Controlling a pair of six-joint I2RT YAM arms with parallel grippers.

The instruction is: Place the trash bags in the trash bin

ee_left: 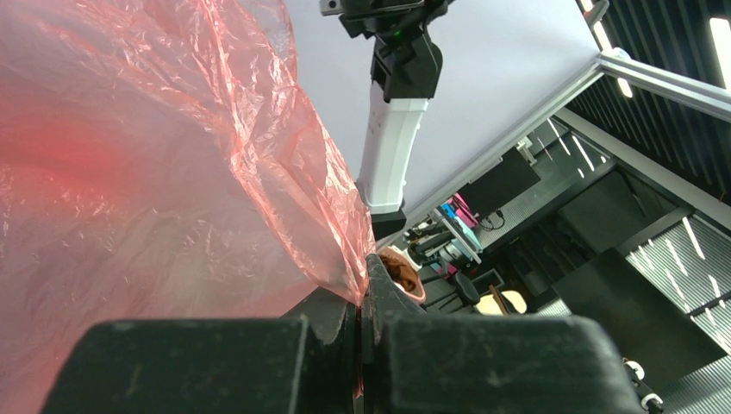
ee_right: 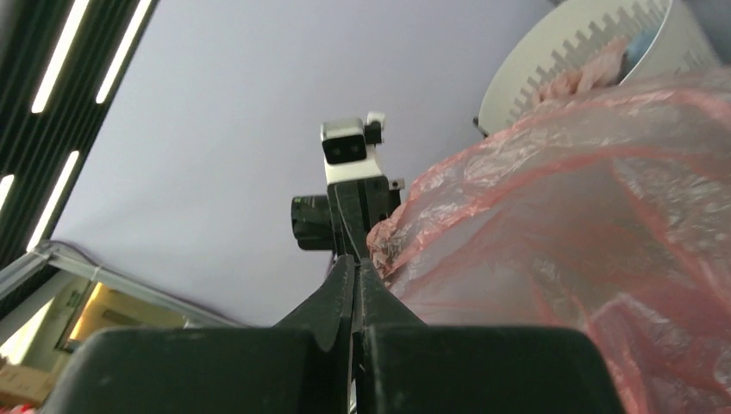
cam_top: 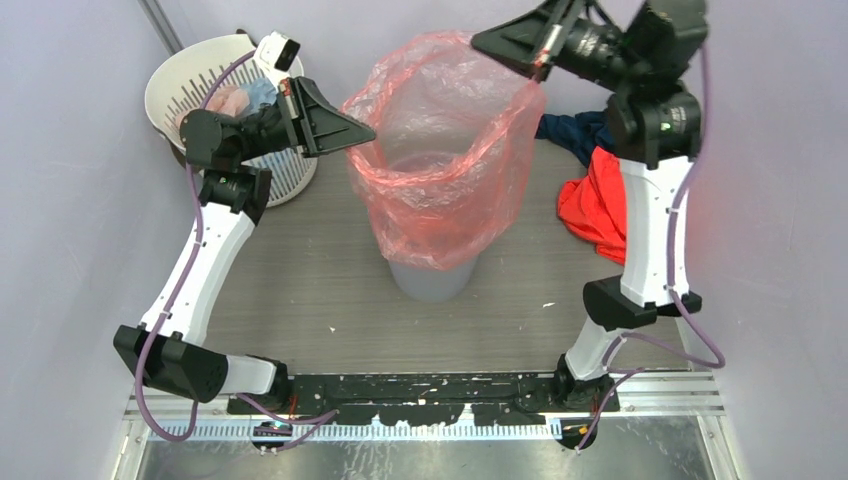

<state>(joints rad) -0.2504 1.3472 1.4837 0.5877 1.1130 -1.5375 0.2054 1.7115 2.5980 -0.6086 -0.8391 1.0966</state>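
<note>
The translucent red-pink trash bag (cam_top: 440, 150) stands open over the light grey trash bin (cam_top: 432, 280) at the table's middle, its lower part draped round the bin's top. My left gripper (cam_top: 368, 131) is shut on the bag's left rim; in the left wrist view the film (ee_left: 155, 172) runs into the closed jaws of the gripper (ee_left: 362, 297). My right gripper (cam_top: 476, 42) is shut at the raised back-right rim. In the right wrist view, crumpled film (ee_right: 586, 224) gathers at my left gripper's tip (ee_right: 355, 263).
A white slotted laundry basket (cam_top: 190, 75) with pale pink cloth (cam_top: 232, 100) stands at the back left, behind the left arm. A red-orange cloth (cam_top: 598, 205) and a dark blue cloth (cam_top: 575, 130) lie at the right, beside the right arm. Walls close in on both sides.
</note>
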